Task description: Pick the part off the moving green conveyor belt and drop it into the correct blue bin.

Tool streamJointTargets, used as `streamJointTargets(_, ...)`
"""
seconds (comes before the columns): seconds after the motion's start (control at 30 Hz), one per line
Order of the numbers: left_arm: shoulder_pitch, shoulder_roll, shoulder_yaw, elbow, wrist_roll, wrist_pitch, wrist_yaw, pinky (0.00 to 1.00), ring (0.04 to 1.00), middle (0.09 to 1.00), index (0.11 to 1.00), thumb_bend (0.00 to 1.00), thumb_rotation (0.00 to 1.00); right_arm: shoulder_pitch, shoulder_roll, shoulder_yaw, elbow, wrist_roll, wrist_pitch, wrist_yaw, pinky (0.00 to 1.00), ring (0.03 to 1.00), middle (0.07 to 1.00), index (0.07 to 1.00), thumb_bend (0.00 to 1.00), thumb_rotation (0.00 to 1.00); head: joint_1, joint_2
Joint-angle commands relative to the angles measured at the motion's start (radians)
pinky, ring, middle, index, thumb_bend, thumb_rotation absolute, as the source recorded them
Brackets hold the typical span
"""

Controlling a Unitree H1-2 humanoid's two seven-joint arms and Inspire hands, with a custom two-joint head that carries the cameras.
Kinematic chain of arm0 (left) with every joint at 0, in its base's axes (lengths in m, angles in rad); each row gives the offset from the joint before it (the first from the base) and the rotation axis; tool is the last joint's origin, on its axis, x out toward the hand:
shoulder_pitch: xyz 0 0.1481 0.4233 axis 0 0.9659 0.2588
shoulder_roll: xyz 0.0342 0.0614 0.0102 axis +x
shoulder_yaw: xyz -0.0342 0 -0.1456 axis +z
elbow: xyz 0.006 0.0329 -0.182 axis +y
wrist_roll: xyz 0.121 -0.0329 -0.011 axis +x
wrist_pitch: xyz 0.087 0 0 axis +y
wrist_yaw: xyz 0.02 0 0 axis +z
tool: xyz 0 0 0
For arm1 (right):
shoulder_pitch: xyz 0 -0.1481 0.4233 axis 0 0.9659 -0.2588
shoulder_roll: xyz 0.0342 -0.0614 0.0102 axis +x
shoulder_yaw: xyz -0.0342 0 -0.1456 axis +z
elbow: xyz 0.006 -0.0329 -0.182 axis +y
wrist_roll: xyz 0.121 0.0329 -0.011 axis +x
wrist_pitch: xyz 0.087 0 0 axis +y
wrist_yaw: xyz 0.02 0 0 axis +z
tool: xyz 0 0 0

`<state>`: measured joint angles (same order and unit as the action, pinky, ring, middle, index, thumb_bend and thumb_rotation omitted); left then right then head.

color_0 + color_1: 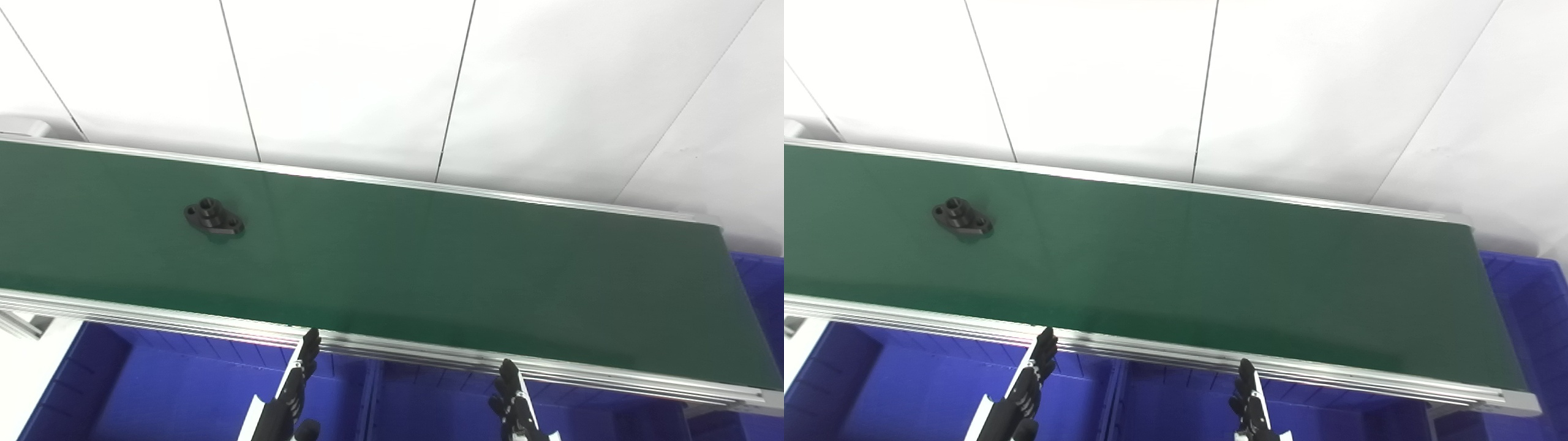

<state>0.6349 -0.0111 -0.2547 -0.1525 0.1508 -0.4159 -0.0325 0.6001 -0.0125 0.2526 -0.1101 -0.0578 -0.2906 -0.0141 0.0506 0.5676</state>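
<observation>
Overhead, from the robot's head cameras:
Belt: green conveyor belt (429, 263) crosses the frame from upper left down to lower right, edged by aluminium rails (429, 355).
Part: black flanged part (214, 219), with a raised centre boss and a hole in each ear, lies flat on the belt at centre left, well apart from both hands.
Left hand: left hand (293, 392) rises from the bottom edge left of centre, fingers straight and close together, tips reaching the near rail; it holds nothing.
Right hand: right hand (513, 401) comes up at bottom right of centre, fingers pointing toward the rail and holding nothing; only its upper part shows, so the finger spread is hard to judge.
Bins: blue bins (184, 392) sit below the near rail along the bottom of the frame, split by a divider (367, 398) between the hands; another blue bin (1525, 306) lies past the belt's right end.
Backdrop: white panelled wall (367, 79) fills the upper frame.
</observation>
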Motion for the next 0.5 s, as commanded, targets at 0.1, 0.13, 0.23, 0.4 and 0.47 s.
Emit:
streamJointTargets(0.1,-0.015,-0.018,-0.010,0.020,0.041,-0.044,0.030,0.98,0.997,1.000,1.000,0.70,0.98,-0.010,-0.007,-0.016,0.014,0.022,-0.085,0.017,0.97,1.000,1.000,1.000,0.75,1.00,0.046,-0.039)
streamJointTargets(0.13,-0.017,-0.020,-0.012,0.028,0.048,-0.047,0.038,0.96,0.990,1.000,1.000,0.70,0.98,-0.012,-0.008,-0.018,0.020,0.027,-0.091,0.018,0.98,1.000,1.000,1.000,0.75,1.00,0.046,-0.039)
streamJointTargets(0.23,-0.028,-0.028,-0.021,0.056,0.075,-0.053,0.066,0.92,0.974,1.000,1.000,0.70,0.98,-0.025,-0.010,-0.032,0.057,0.032,-0.109,0.016,0.99,1.000,1.000,1.000,0.76,1.00,0.055,-0.066)
streamJointTargets(0.4,-0.047,-0.031,-0.045,0.080,0.100,-0.054,0.100,0.90,0.974,1.000,1.000,0.65,0.98,-0.041,-0.030,-0.047,0.076,0.061,-0.113,0.035,1.00,1.000,1.000,1.000,0.76,1.00,0.074,-0.083)
streamJointTargets(0.47,-0.054,-0.033,-0.058,0.088,0.111,-0.054,0.121,0.88,0.961,1.000,1.000,0.63,0.99,-0.047,-0.036,-0.053,0.086,0.076,-0.119,0.046,1.00,1.000,1.000,1.000,0.75,1.00,0.081,-0.090)
